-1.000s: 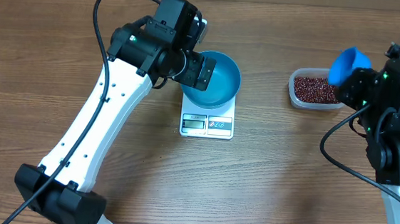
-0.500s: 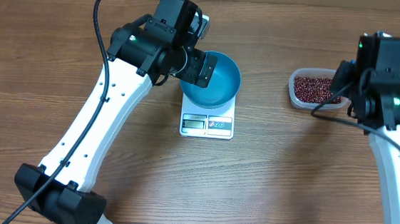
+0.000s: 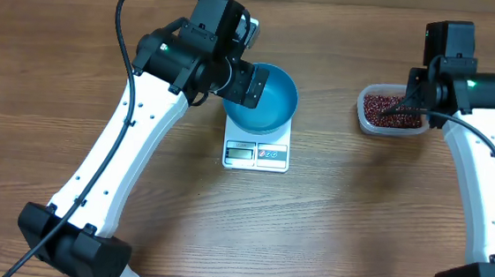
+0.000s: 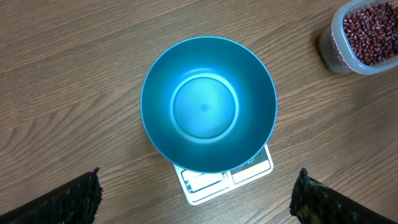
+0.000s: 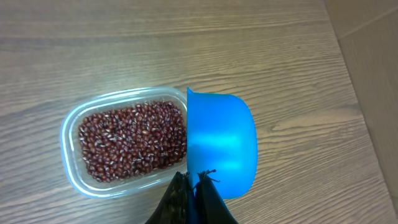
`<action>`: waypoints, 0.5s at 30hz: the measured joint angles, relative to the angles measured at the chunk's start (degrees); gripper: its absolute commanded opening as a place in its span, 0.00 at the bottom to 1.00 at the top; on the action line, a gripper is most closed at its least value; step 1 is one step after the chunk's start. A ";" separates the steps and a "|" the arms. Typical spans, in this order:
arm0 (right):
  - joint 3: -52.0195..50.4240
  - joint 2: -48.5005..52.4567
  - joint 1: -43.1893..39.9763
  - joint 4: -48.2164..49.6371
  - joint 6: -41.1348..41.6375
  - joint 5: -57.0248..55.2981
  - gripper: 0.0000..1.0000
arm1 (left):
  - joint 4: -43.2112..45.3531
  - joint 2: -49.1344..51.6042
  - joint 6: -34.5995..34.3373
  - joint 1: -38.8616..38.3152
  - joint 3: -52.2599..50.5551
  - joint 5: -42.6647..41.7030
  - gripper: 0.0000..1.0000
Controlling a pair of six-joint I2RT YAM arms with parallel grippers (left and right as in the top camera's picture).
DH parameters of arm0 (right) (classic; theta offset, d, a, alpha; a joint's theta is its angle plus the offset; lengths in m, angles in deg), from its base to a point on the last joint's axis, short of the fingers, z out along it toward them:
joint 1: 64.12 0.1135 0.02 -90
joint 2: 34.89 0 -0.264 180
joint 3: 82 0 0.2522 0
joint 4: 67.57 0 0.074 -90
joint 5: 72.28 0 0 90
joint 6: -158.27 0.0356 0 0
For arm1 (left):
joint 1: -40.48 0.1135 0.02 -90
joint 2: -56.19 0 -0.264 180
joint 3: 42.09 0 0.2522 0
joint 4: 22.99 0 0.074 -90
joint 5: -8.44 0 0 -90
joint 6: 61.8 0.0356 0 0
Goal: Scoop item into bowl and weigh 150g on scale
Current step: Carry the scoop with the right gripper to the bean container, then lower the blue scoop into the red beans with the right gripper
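bowl (image 3: 275,101) on scale (image 3: 256,154); tub (image 3: 362,108) w/ beans (image 3: 390,110)

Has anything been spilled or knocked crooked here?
Nothing stands out. The beans all lie inside their clear tub, with none on the table around it. The empty blue bowl sits upright on the scale. The right arm's fingers grip the blue scoop at the tub's edge.
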 measured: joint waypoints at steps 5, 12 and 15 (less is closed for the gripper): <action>0.04 0.55 0.59 0.72 -0.76 -0.22 0.04 | 0.02 0.00 0.00 0.00 0.00 0.00 0.99; 0.09 4.90 2.45 0.92 -0.94 -0.17 0.04 | 0.02 0.00 0.00 0.00 0.00 0.00 1.00; 0.09 6.43 3.06 1.25 -1.11 -0.13 0.04 | 0.07 0.00 0.00 0.00 0.00 0.00 1.00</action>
